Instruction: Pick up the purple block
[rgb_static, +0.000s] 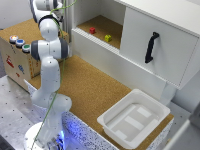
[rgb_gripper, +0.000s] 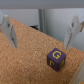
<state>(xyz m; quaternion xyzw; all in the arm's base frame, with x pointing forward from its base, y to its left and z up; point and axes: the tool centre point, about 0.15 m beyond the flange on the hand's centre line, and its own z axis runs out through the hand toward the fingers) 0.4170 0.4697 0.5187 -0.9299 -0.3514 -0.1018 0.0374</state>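
Note:
The purple block (rgb_gripper: 56, 58), a cube with a yellow letter G on its face, rests on the cork surface (rgb_gripper: 25, 60) in the wrist view. My gripper (rgb_gripper: 40, 30) hovers above it, open, with one fingertip (rgb_gripper: 7, 27) and the other (rgb_gripper: 74, 27) spread wide and nothing between them. The block sits nearer the second fingertip than the first and touches neither. In the exterior view the arm (rgb_static: 47, 50) rises out of the picture; neither the gripper nor the purple block shows there.
An open white cabinet (rgb_static: 150, 30) with a black handle (rgb_static: 151, 47) holds a red block (rgb_static: 92, 30) and a yellow block (rgb_static: 108, 38). A white tray (rgb_static: 134, 117) sits at the cork table's near right. A wooden box (rgb_static: 15, 55) with coloured buttons stands at the exterior view's left.

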